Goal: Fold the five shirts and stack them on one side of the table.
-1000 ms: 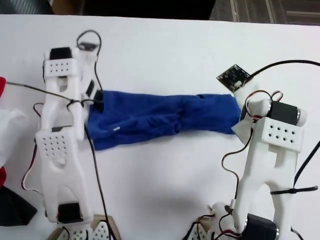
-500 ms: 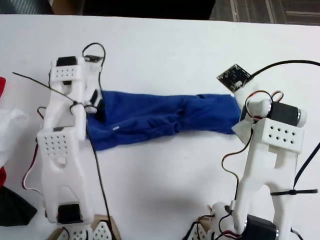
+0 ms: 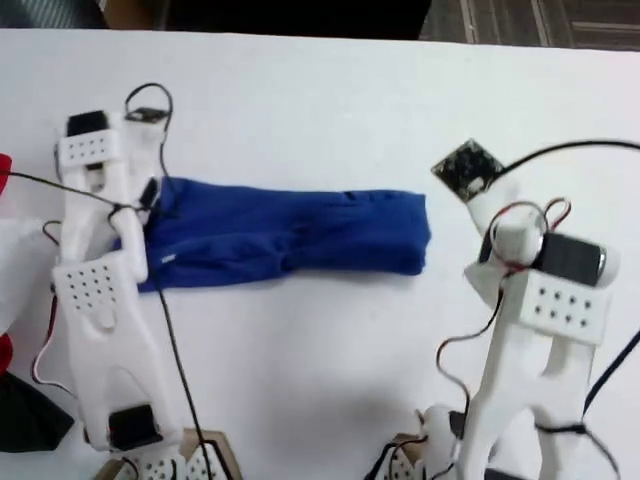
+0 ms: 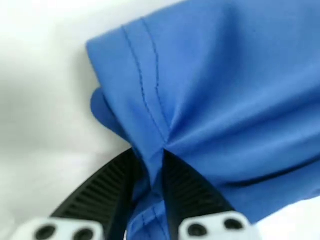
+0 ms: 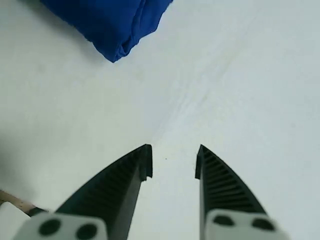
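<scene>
On the near side of the blue shirt (image 3: 285,235), the two white arms rise from the front edge of the desk (image 3: 330,370). The left arm (image 3: 100,300) leans in to the shirt's left end. Its jaws are pinching the stitched hem (image 4: 150,100) there, with the cloth bunched into a fold between them. The right arm (image 3: 530,320) stands just off the shirt's right end. Its jaws are spread apart over bare desk, and a rounded corner of the shirt lies apart from their tips. The shirt itself lies flat across the middle of the desk as a long folded band, running from one arm towards the other. Out past its left end, at the desk's edge, sit other clothes. A black piece (image 3: 30,420) is nearer than the shirt, a white one (image 3: 18,265) is about level with it, and a bit of red (image 3: 4,172) is slightly farther back.
</scene>
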`<move>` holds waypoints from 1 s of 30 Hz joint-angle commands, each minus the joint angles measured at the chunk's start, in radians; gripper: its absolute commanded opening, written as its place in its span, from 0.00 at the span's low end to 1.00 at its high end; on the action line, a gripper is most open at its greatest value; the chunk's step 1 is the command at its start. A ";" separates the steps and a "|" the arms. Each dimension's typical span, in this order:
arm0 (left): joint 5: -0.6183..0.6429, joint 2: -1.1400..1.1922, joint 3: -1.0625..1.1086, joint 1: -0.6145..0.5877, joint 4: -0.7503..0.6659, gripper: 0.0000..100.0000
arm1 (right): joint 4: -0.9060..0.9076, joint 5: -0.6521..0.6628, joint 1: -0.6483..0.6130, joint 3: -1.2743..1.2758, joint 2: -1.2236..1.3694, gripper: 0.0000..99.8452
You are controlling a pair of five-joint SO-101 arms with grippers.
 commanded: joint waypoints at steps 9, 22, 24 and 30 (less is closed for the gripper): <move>-0.014 -0.543 0.162 0.443 0.017 0.03 | -0.325 -0.066 0.269 0.431 -0.128 0.15; -0.012 -0.594 0.162 0.878 -0.245 0.02 | -0.390 -0.123 0.644 0.483 -0.120 0.15; -0.012 -0.560 0.162 0.899 -0.292 0.02 | -0.390 -0.123 0.661 0.509 -0.120 0.15; -0.012 -0.422 0.160 0.939 -0.361 0.02 | -0.390 -0.123 0.654 0.578 -0.124 0.15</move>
